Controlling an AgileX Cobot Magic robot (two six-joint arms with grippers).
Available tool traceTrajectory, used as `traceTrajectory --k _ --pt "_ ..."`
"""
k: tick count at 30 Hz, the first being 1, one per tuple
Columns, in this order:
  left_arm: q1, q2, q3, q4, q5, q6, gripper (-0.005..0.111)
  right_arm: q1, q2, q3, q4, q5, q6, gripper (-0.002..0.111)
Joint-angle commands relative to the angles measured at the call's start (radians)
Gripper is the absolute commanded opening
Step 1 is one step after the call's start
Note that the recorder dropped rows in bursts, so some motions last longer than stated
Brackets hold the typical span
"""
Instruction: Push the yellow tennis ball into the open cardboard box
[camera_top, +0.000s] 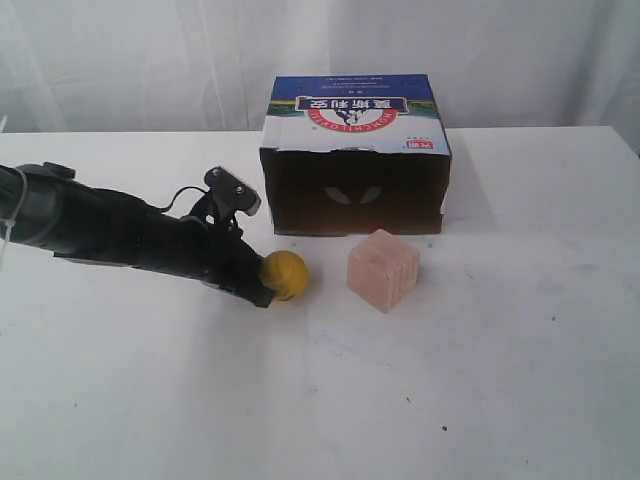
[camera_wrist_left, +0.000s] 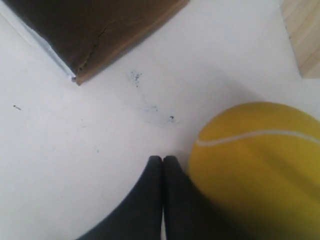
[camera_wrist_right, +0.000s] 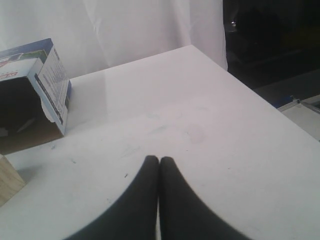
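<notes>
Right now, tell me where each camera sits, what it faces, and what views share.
Exterior: off the arms, facing the box's open front; left arm shows, touching the ball.
Left wrist: on the left arm, looking past shut left fingers at ball and box corner.
Right wrist: on the right arm, looking over shut right fingers toward the box's side.
Shared: all see the box.

Raised exterior camera looks from the near side of the table (camera_top: 520, 390) toward the open cardboard box (camera_top: 356, 130). Left wrist camera sits close beside the yellow tennis ball (camera_wrist_left: 260, 170); right wrist camera stands farther right. All show the box.
</notes>
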Motion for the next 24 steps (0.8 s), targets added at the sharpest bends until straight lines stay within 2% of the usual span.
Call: traceTrajectory --k 1,9,12,13,15,17,18,19,23,24 --pt "0.036 0.010 0.015 0.003 -0.028 0.161 0.000 -0.010 -0.005 -0.001 -0.009 -0.001 0.004 0.000" --pt "0.107 -0.051 0.013 0.003 -0.022 0.156 0.000 -0.010 -0.005 -0.001 -0.009 -0.001 0.004 0.000" --pt "0.120 -0.110 0.019 0.003 0.010 0.082 0.000 -0.010 -0.005 -0.001 -0.009 -0.001 0.004 0.000" --pt "0.124 -0.137 0.022 0.003 0.061 0.056 0.000 -0.010 -0.005 -0.001 -0.009 -0.001 0.004 0.000" --pt "0.128 -0.179 0.027 0.001 0.255 0.039 0.000 -0.010 -0.005 -0.001 -0.009 -0.001 0.004 0.000" --pt "0.127 -0.184 0.025 -0.021 0.434 0.113 0.000 -0.010 -0.005 -0.001 -0.009 -0.001 0.004 0.000" --pt "0.127 -0.178 0.025 -0.022 0.469 0.160 0.000 -0.010 -0.005 -0.001 -0.009 -0.001 0.004 0.000" --pt "0.124 -0.167 0.020 -0.022 0.468 0.161 0.000 -0.010 -0.005 -0.001 -0.009 -0.001 0.004 0.000" --pt "0.134 -0.090 -0.016 -0.022 0.287 0.161 0.000 -0.010 -0.005 -0.001 -0.009 -0.001 0.004 0.000" --pt "0.142 -0.064 -0.024 -0.022 0.287 0.161 0.000 -0.010 -0.005 -0.001 -0.009 -0.001 0.004 0.000"
